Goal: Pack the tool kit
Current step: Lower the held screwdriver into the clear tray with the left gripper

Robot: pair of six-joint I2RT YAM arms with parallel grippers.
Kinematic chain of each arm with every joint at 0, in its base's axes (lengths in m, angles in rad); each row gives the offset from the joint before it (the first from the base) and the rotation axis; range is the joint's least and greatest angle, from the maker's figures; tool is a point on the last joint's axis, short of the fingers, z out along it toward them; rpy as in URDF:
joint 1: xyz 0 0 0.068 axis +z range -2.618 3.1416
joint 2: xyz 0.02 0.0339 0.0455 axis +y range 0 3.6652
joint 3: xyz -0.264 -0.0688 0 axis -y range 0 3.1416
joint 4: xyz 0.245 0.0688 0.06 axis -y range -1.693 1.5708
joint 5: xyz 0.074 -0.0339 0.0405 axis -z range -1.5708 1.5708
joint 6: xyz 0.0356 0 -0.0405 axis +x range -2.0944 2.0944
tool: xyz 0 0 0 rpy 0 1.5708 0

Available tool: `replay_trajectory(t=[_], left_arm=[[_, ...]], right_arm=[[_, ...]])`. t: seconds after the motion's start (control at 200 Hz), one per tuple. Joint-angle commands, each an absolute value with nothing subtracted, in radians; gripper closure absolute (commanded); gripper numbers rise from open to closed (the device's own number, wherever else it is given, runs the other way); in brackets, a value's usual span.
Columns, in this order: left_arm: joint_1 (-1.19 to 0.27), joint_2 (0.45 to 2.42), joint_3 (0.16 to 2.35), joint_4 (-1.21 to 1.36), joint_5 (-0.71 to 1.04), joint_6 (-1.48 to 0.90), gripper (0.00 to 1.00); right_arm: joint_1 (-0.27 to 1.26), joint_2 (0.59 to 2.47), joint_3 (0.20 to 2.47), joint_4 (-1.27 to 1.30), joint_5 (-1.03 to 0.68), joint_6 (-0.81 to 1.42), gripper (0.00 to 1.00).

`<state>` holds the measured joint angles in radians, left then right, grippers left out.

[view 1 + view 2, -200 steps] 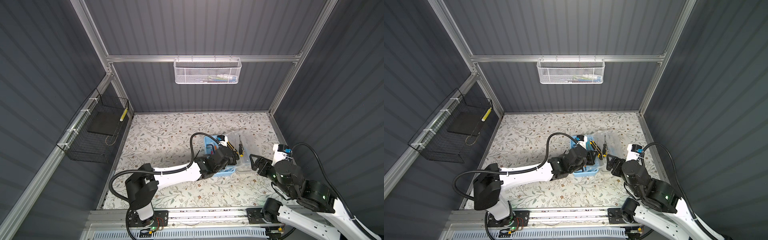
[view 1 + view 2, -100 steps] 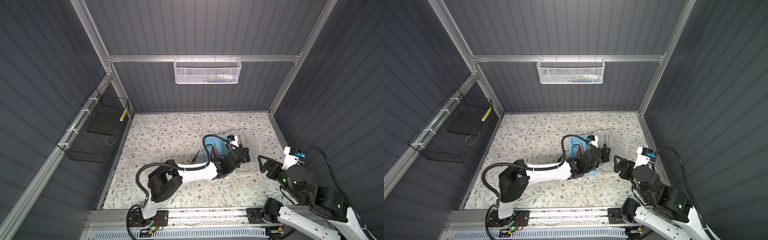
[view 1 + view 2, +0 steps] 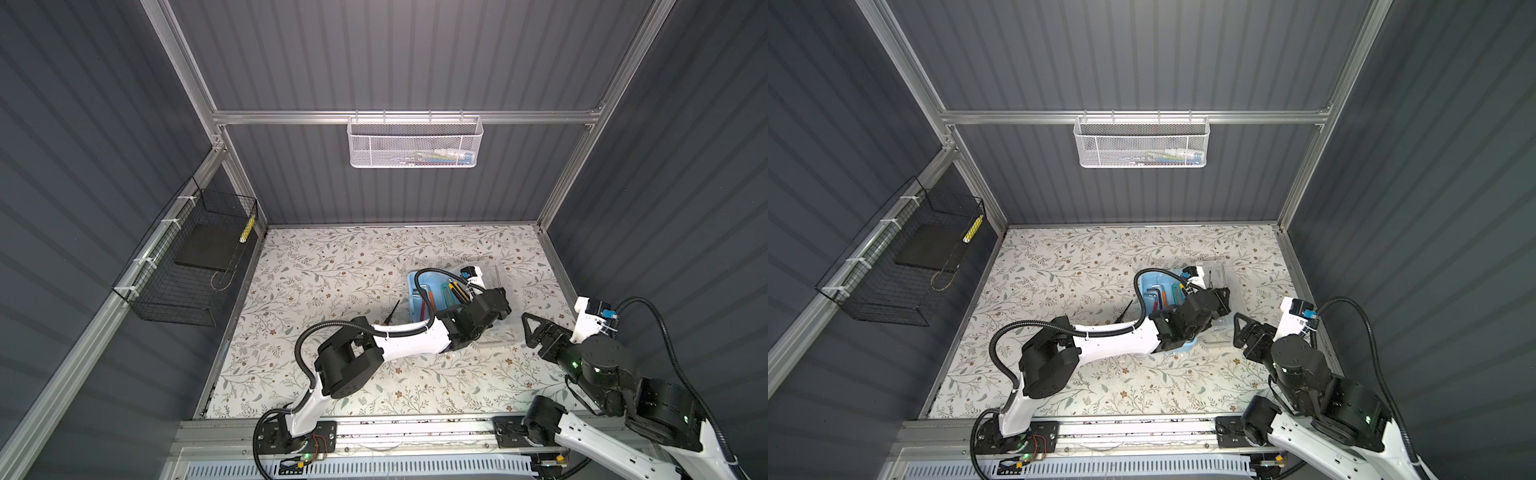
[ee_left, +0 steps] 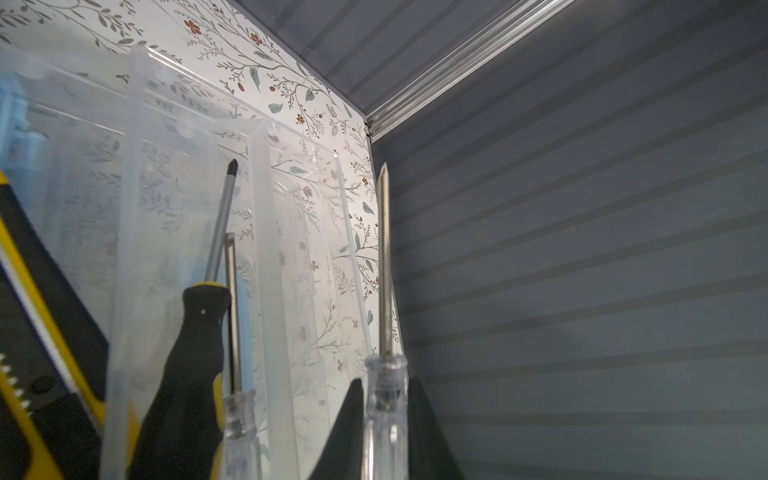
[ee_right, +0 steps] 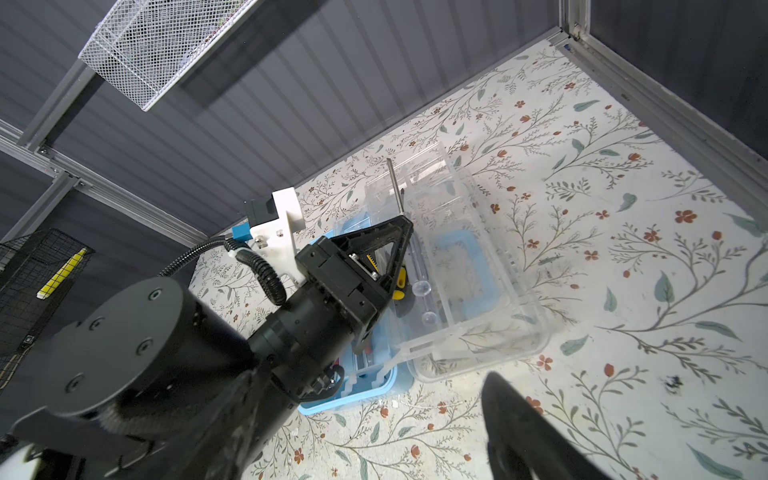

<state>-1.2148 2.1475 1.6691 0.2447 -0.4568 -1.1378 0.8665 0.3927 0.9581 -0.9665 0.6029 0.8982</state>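
At 9 o'clock the black wire basket [image 3: 183, 270] hangs off the wall, not involved. A thin black tool [image 3: 392, 312] lies loose on the mat just left of the light-blue box [image 3: 413, 286], which sits right of centre toward 3 o'clock and holds hex keys [image 3: 1154, 297] and a yellow-and-black utility knife [image 4: 37, 332]. Over the last second the left gripper [image 3: 494, 301] has swung rightward across the box to its 3 o'clock edge, jaws pinching a clear-handled screwdriver [image 4: 384, 291] over the open clear lid [image 3: 505, 276]. The right gripper [image 3: 527, 330], jaws spread and empty, has backed off toward 4 o'clock. This looks like a placement about to happen, while the loose tool and the lid are left to deal with.
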Motion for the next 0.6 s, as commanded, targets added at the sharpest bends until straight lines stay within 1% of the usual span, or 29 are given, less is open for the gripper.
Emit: replay_trajectory(t=[0.0, 0.15, 0.56, 0.595], left_arm=[[-1.213, 2.179, 1.721, 0.206, -0.476, -1.168, 1.00], [-1.212, 2.228, 1.792, 0.157, -0.463, -1.191, 1.00], [-1.203, 2.254, 1.788, 0.131, -0.456, -1.217, 1.00], [-1.202, 2.257, 1.791, 0.130, -0.452, -1.218, 0.98]], right_arm=[[0.865, 0.381, 0.963, -0.986, 0.630, 0.899, 0.17], [0.865, 0.377, 0.946, -0.971, 0.627, 0.898, 0.17], [0.865, 0.368, 0.926, -0.974, 0.633, 0.909, 0.16], [0.865, 0.368, 0.924, -0.974, 0.634, 0.911, 0.16]])
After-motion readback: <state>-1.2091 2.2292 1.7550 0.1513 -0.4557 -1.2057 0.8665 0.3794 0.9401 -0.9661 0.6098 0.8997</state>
